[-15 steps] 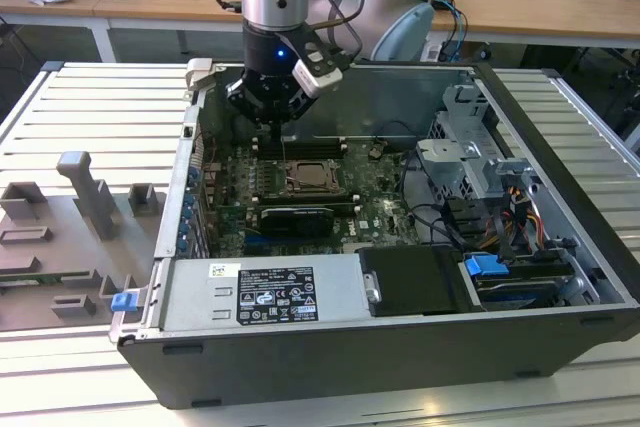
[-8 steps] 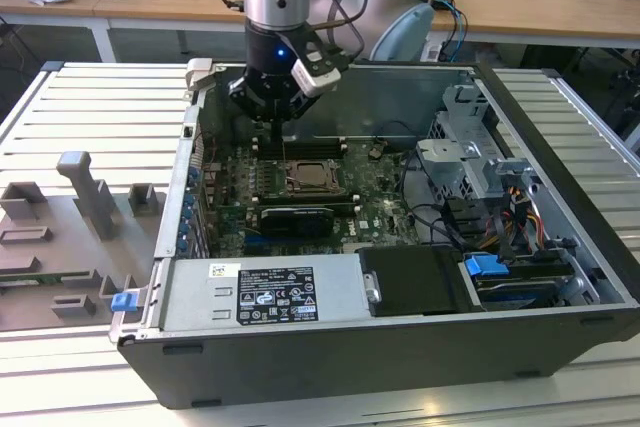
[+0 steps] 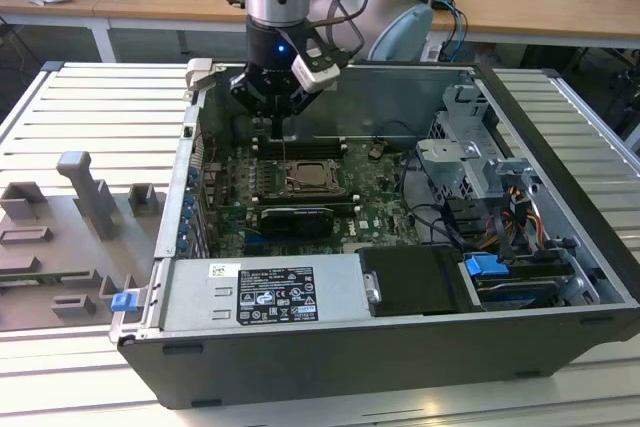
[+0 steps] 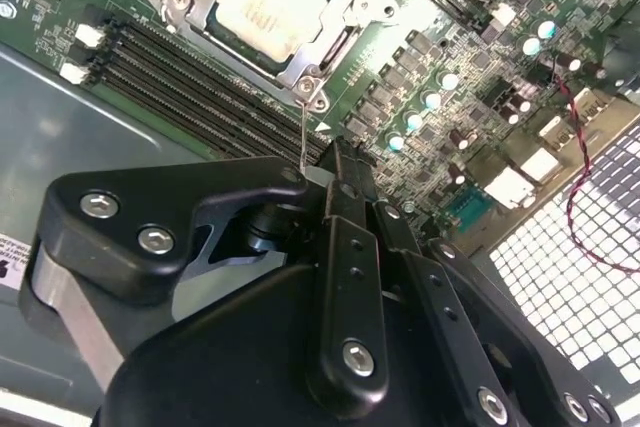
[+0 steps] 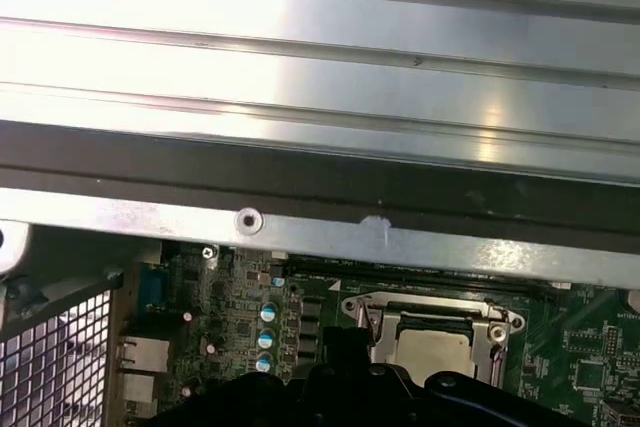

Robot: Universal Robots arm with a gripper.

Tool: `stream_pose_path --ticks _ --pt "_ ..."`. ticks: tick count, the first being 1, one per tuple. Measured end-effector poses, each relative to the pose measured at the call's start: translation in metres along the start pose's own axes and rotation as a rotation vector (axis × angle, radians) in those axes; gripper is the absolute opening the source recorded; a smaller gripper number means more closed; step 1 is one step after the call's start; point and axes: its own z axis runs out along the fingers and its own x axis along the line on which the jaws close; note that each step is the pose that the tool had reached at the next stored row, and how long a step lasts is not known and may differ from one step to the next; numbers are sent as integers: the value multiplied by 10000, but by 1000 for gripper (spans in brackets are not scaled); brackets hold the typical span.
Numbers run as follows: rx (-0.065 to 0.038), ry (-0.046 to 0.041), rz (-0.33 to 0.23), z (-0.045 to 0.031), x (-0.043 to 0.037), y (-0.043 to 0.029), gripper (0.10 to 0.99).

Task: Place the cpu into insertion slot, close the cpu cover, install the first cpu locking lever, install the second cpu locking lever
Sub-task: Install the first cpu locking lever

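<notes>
Closest to the lens in the second wrist view is the black gripper (image 4: 338, 159), its fingers drawn together on the upper end of a thin wire lever (image 4: 303, 132) — the lever stands up from a corner of the socket and runs straight to the fingertips. Beyond it the cpu (image 4: 262, 9) lies flat in the slot (image 3: 305, 180), pale top up, with the cover (image 4: 348, 35) down around it so the chip shows through the window. Long black memory slots (image 4: 200, 67) run just beside the socket on the green board (image 4: 470, 67). In the exterior view the gripper (image 3: 281, 130) hangs inside the open case (image 3: 400, 347), above the board and just past the slot — the lever shows as a fine line between the two
</notes>
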Motion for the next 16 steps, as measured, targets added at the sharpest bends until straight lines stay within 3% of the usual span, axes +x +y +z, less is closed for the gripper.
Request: stream_pose_path --ticks 4,16 --pt "0 3 -2 1 -13 30 106" --pt "-5 40 79 2 -232 19 106"
